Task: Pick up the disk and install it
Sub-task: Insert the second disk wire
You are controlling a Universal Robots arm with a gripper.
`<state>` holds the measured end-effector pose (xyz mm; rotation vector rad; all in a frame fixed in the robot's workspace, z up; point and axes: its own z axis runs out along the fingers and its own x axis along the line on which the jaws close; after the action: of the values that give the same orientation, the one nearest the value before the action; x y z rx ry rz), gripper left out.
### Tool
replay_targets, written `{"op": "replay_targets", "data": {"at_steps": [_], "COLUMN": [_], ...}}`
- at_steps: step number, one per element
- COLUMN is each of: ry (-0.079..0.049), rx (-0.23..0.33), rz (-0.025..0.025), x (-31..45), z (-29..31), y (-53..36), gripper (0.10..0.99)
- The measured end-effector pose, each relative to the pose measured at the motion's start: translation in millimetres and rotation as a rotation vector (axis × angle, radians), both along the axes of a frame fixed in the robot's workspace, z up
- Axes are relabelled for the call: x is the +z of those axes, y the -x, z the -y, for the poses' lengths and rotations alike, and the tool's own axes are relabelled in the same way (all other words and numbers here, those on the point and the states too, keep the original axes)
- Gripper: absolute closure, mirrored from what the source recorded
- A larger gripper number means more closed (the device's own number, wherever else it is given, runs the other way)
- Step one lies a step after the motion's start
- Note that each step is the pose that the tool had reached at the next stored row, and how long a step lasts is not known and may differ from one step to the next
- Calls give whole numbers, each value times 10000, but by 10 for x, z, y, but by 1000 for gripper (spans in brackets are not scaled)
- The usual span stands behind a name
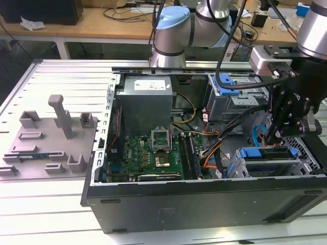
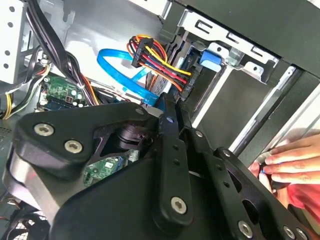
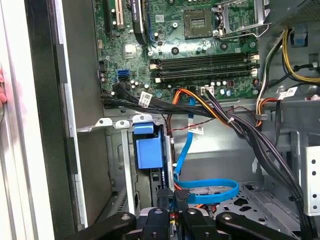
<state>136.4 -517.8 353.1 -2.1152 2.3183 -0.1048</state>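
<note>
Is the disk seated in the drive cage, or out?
In. The silver hard drive in its blue plastic carrier bracket lies inside the grey metal drive cage.

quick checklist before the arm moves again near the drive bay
1. Disk in the drive cage at the exterior view's right: ok.
2. Disk fully seated: cannot tell.
3. Gripper over the cage, next to the disk's blue carrier: ok.
4. Cables away from the gripper: not ok, the blue cable loops right beside it.
5. People away from the case: not ok, a person's hands are just beyond the case edge.
</note>
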Motion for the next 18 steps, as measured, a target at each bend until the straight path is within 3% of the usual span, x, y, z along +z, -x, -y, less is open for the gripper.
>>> {"op": "replay_targets", "data": {"at_steps": [8,11,14,18], "ry": [-22,-43,-109,-300], "rx": [221,310,330,344], "rz": [15,22,28,32], "x": [0,0,-1,-7], "z": [23,57,67,82], "y": [0,0,0,0], "gripper": [922,922,922,922]}}
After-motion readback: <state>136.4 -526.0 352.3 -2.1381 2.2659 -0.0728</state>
